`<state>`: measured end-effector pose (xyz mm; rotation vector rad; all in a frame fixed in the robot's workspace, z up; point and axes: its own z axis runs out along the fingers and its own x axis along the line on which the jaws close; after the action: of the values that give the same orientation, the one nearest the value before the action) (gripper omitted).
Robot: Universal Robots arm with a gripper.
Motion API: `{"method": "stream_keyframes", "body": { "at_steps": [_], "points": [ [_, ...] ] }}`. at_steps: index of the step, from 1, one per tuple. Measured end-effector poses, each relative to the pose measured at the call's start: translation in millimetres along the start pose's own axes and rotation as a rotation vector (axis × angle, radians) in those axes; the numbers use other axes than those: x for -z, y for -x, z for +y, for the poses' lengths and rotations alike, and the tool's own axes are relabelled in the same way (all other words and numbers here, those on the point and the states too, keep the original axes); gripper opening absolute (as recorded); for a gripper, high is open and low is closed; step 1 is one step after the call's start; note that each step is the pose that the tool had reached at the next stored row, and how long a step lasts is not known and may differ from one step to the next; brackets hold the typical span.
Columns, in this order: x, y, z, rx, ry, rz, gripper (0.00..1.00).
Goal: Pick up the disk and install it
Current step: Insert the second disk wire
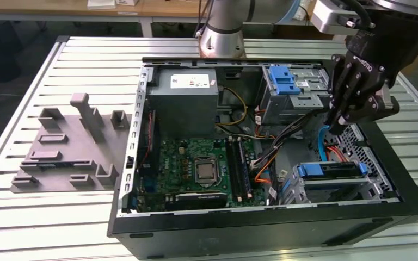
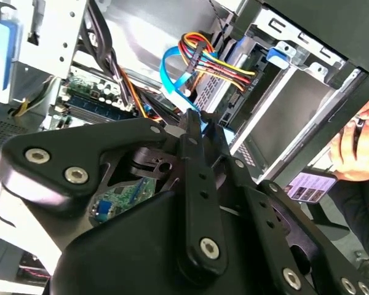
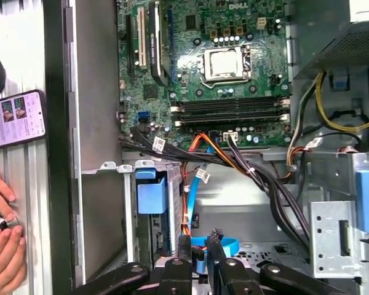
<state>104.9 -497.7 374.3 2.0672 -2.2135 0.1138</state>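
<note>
- Where the slatted metal surface carries it, the open black computer case lies on its side
- To the exterior view's left of the case sits a grey moulded fixture plate
- The grey power supply box bears a small white sticker, its print too small to read
- The green motherboard has black, orange and yellow cables running across its edge
- The claw hangs inside the case, clenched almost closed and empty, with a blue flat cable just behind its tips
- The disk sits in the drive cage near the claw, apart from it, its blue caddy front showing in the first wrist view
- A person's hand rests beside a phone outside the case
</note>
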Motion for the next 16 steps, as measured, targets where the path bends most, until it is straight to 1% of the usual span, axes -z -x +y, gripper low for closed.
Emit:
{"method": "stream_keyframes", "body": {
  "at_steps": [3,4,5,6,9,10,12,13,16],
  "points": [
    [-2.8,0.4,0.0,0.0,-0.0011,0.0173,0.25],
    [-3.7,0.5,-0.1,-0.001,-0.0016,0.0237,0.23],
    [-4.5,0.6,-0.1,-0.001,-0.0018,0.0279,0.17],
    [-5.1,0.7,-0.1,-0.001,-0.0019,0.0294,0.17],
    [-5.9,0.8,-0.1,-0.001,-0.002,0.0298,0.16],
    [-6.1,0.7,-0.1,-0.001,-0.0019,0.0282,0.16],
    [-6.9,0.9,-0.1,-0.001,-0.0014,0.0206,0.16],
    [-7.3,0.8,-0.1,-0.001,-0.0011,0.0159,0.16],
    [-9.3,-0.3,-0.3,0.0,0.0001,-0.0028,0.16]
  ]
}}
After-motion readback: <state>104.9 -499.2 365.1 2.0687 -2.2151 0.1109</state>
